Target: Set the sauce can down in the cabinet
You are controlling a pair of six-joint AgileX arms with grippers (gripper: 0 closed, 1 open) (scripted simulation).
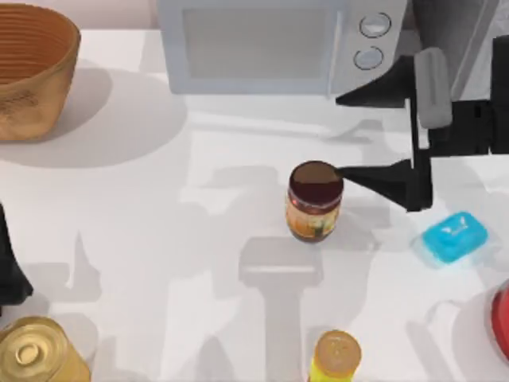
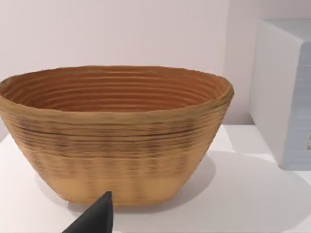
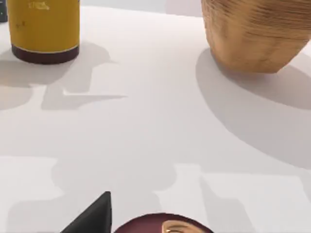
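The sauce can (image 1: 315, 201) stood upright near the middle of the white table (image 1: 159, 207), its dark maroon lid facing up and its orange-yellow label showing dark patches. My right gripper (image 1: 340, 135) reached in from the table's right side with its two black fingers spread wide apart; the nearer finger's tip (image 1: 374, 177) lay at the can's lid on its right edge, whether touching or just beside it I could not tell, while the other finger (image 1: 374, 91) pointed toward the light-grey microwave (image 1: 270, 44) at the back and was well clear of the can. The can was not between the fingers. In the right wrist view the can's maroon top (image 3: 163, 224) sat just beside one black fingertip (image 3: 92, 216), with the gold tin can (image 3: 44, 29) and the woven basket (image 3: 257, 34) farther off on the table. A blue soap bar (image 1: 454, 236) lay near the can toward the right edge, a yellow bottle with an orange cap (image 1: 336, 356) stood at the front, and the gold tin can (image 1: 36, 352) stood at the front left. My left arm (image 1: 9, 270) sat parked at the left edge; its wrist view faced the basket (image 2: 116, 131) with one black fingertip (image 2: 97, 216) in sight, and I could not tell whether that gripper was spread or closed.
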